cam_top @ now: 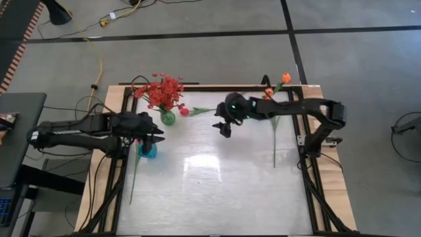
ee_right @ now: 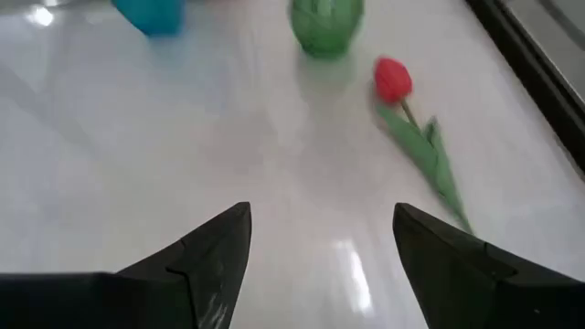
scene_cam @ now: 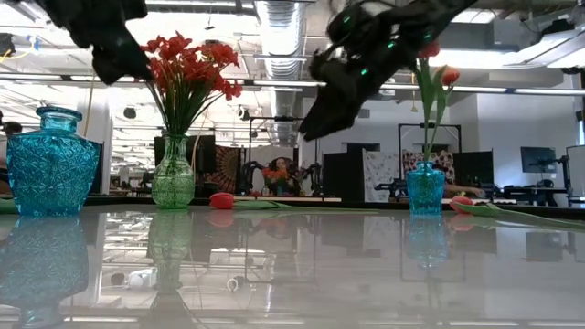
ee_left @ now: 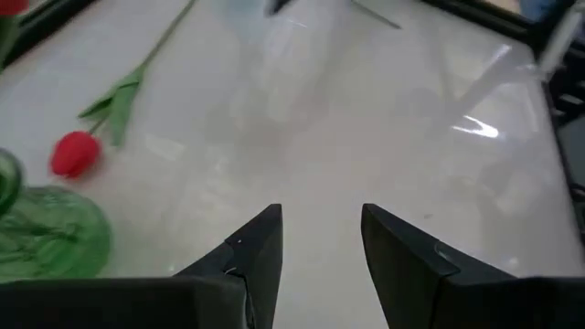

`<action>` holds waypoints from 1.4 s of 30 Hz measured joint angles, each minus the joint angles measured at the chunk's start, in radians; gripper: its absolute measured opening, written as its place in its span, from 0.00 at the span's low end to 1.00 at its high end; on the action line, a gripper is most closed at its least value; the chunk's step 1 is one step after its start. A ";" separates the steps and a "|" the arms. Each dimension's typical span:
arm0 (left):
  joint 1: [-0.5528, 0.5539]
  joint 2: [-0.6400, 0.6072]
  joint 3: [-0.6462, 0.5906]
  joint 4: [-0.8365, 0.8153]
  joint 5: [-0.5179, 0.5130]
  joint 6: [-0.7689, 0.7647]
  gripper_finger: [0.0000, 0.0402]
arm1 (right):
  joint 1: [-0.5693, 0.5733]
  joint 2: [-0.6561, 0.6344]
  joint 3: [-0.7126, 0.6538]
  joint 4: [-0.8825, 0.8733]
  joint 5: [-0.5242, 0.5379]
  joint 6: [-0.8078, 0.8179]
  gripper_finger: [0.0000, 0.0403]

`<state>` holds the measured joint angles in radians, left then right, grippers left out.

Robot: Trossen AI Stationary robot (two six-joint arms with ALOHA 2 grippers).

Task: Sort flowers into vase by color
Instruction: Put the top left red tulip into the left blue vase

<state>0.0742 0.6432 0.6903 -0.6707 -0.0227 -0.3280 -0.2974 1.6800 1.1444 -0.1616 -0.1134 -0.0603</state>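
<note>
A red-pink tulip (cam_top: pixel 184 111) lies flat on the table just right of the green vase (cam_top: pixel 168 118), its stem pointing toward the right. The vase holds bushy red sprays (cam_top: pixel 163 92) by their stems. My right gripper (cam_top: pixel 222 128) hovers open to the right of the tulip, which shows ahead in its wrist view (ee_right: pixel 393 80). My left gripper (cam_top: pixel 158 133) hangs open above a blue vase (cam_top: pixel 149 150), near the green vase (ee_left: pixel 46 238). Orange tulips (scene_cam: pixel 437 78) stand in a small blue vase (scene_cam: pixel 425 187) at the far right.
A long green stem (cam_top: pixel 135 174) lies by the table's left edge, near the blue vase. Another flower (cam_top: pixel 275 141) lies near the right edge, its red bud (scene_cam: pixel 462 203) showing in the low view. The glossy middle and near part of the table (cam_top: pixel 217 191) holds nothing.
</note>
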 joint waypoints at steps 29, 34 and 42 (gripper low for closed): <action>-0.189 0.024 0.107 0.007 -0.164 -0.129 0.20 | -0.231 0.547 0.533 -0.528 0.006 -0.342 0.71; -0.189 0.024 0.107 0.007 -0.179 -0.129 0.20 | -0.236 0.547 0.524 -0.527 0.011 -0.349 0.64; -0.189 0.024 0.107 0.007 -0.184 -0.129 0.20 | -0.232 0.547 0.522 -0.530 0.033 -0.360 0.25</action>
<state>-0.1146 0.6671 0.7971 -0.6640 -0.2066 -0.4568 -0.5293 2.2272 1.6669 -0.6916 -0.0806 -0.4202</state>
